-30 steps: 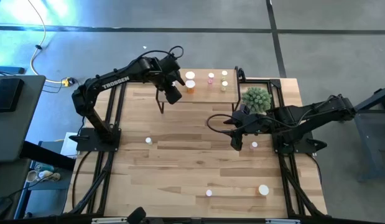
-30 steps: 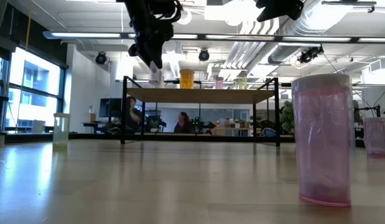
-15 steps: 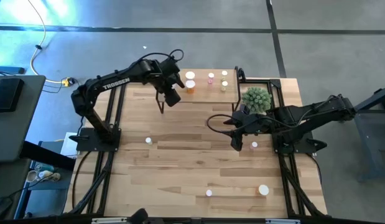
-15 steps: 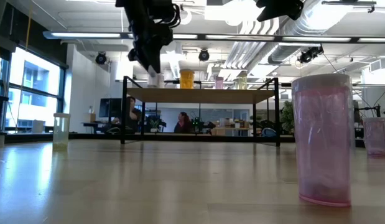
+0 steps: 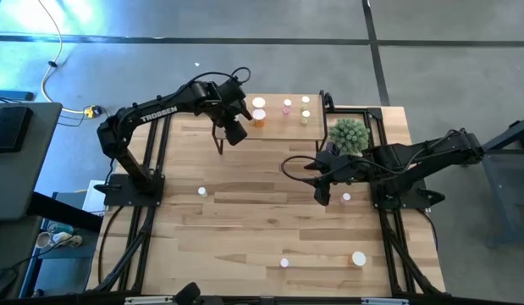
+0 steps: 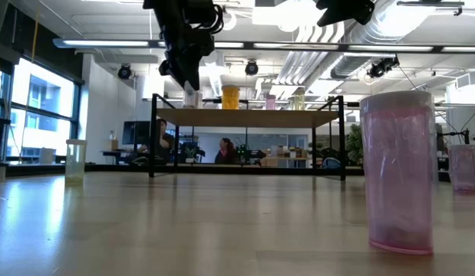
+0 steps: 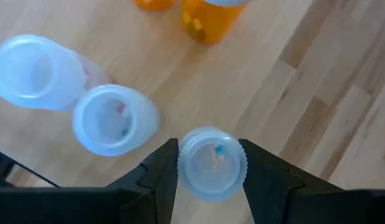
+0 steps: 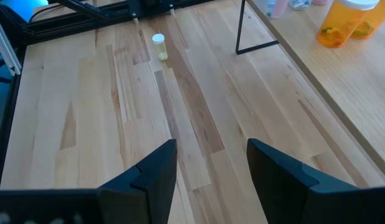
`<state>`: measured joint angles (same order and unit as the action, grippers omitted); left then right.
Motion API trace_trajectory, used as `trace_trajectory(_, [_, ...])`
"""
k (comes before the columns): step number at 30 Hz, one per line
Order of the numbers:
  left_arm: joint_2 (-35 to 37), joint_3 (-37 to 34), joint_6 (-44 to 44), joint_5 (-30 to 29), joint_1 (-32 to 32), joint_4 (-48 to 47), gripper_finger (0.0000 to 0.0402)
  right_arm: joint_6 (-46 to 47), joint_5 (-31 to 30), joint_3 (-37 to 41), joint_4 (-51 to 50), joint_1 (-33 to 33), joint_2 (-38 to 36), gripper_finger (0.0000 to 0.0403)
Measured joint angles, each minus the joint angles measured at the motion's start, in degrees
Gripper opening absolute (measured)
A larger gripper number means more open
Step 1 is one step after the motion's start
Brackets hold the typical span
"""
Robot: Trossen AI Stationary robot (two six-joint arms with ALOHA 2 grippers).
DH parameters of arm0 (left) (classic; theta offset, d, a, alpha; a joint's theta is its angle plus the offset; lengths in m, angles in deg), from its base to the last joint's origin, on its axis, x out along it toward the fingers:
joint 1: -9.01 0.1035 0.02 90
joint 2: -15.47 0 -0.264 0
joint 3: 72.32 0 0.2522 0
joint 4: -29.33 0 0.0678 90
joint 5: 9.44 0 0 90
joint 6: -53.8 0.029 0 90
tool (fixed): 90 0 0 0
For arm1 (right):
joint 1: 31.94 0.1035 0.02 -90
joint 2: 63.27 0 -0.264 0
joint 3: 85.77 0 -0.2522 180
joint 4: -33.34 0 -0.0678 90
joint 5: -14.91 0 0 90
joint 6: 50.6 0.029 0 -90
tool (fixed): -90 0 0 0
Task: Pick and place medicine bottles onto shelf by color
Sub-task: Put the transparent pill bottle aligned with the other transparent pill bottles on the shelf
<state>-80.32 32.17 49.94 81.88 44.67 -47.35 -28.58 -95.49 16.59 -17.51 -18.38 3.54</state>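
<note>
— jaws of the left gripper (image 7: 211, 163) pinch a small clear medicine bottle with white round cap (image 7: 212, 163), above the light-wood shelf on black legs (image 7: 267, 87)?
— yes. two clear bottles (image 7: 114, 119) stand just beside; lowering crooked may knock them. right gripper (image 8: 211, 163) waits, spread, empty.

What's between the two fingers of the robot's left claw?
A clear medicine bottle with a white cap sits between the left claw's fingers, above the shelf. The left wrist view shows it.
</note>
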Motion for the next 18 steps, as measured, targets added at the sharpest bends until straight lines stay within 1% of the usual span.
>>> trace_trajectory(10, [0.0,-0.01,-0.01,-0.05,0.05,-0.09,0.0149,0.02,0.0,0.0,0.0,0.0,0.0,0.0186])
trace_trajectory(18, [0.0,-0.01,-0.02,-0.23,0.07,-0.15,0.0191,0.02,0.02,-0.02,0.0,0.0,0.0,0.0186])
